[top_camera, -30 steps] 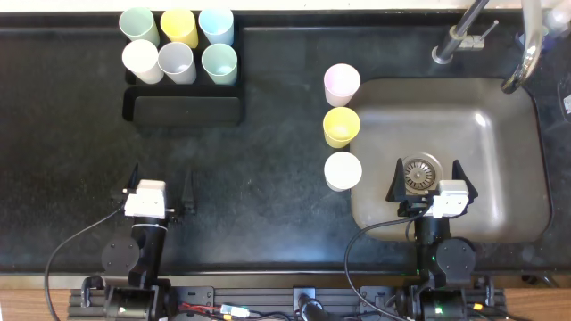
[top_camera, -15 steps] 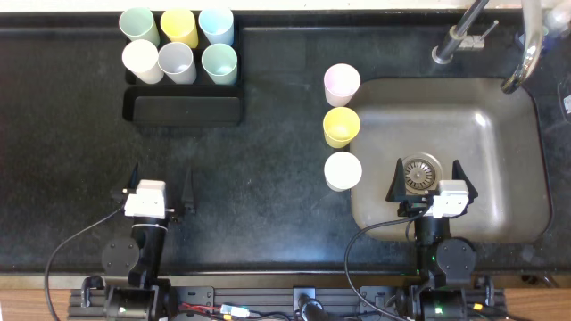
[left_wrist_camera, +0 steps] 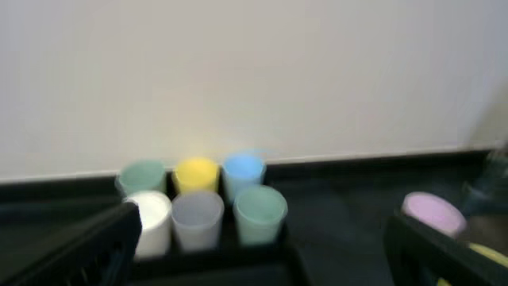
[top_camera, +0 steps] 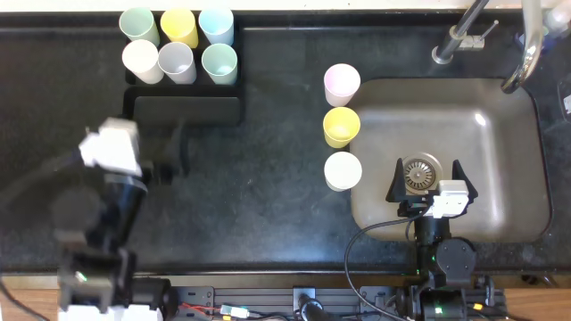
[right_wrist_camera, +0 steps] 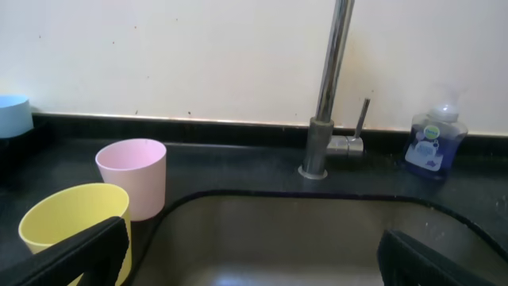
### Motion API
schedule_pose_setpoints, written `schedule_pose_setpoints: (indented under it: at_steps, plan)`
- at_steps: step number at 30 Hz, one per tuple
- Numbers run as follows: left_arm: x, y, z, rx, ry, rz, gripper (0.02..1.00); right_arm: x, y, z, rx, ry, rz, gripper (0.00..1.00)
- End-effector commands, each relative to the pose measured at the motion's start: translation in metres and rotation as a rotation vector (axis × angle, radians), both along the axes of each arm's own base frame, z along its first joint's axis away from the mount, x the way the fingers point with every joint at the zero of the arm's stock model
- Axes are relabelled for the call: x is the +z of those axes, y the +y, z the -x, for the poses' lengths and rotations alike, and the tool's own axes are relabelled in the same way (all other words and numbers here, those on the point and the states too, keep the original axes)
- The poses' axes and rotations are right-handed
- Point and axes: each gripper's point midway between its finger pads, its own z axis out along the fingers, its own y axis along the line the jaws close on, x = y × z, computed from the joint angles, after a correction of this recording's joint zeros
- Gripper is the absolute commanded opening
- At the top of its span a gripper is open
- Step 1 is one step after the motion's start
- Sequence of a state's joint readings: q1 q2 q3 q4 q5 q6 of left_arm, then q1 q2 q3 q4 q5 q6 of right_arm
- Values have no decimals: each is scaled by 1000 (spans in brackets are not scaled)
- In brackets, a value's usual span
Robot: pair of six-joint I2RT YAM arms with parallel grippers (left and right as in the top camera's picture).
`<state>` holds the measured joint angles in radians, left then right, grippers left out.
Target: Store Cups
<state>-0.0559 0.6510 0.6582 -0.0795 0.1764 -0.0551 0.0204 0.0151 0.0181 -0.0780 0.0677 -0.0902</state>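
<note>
Three loose cups stand in a line on the black counter along the sink's left rim: a pink cup (top_camera: 342, 83), a yellow cup (top_camera: 342, 126) and a white cup (top_camera: 343, 170). A black tray (top_camera: 183, 111) at the back left holds several cups (top_camera: 176, 62) in two rows, and its front row is bare. My left gripper (top_camera: 153, 144) is open and lifted in front of the tray, facing the stored cups (left_wrist_camera: 197, 218), with the pink cup (left_wrist_camera: 432, 213) off to one side. My right gripper (top_camera: 426, 181) is open low over the sink, beside the white cup (right_wrist_camera: 71, 222).
The steel sink (top_camera: 500, 134) fills the right side, with a drain (top_camera: 421, 171) under the right gripper. A faucet (right_wrist_camera: 329, 87) and a blue soap bottle (right_wrist_camera: 432, 143) stand behind it by the wall. Bare counter (top_camera: 268, 178) lies between tray and sink.
My left arm has risen from its rest near the front edge and swung toward the tray. The right arm and all cups stay as they were.
</note>
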Motion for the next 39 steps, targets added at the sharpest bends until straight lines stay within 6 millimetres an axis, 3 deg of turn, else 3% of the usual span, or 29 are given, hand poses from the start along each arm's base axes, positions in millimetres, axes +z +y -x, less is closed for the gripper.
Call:
schedule_pose_setpoints:
  at_steps: [1,6,11,18,24,32,39]
  plan:
    - [58,-26,-30,-52,99,101,1000,-2,-1,0,-4,-4,0,991]
    - [71,-56,-67,11,354,146,1000,-2,-1,0,-4,-4,0,998]
    - [51,-105,-94,25,597,151,1000,-2,-1,0,-4,-4,0,996]
    - [1,-176,-115,51,870,105,1000,-3,-1,0,-4,-4,0,998]
    - [-48,-223,-127,48,988,24,1000,-2,-1,0,-4,-4,0,996]
    - [-125,-249,-160,85,1064,-35,1000,-3,-1,0,-4,-4,0,998]
    - [-171,-268,-186,67,1049,-64,1000,-2,-1,0,-4,-4,0,998]
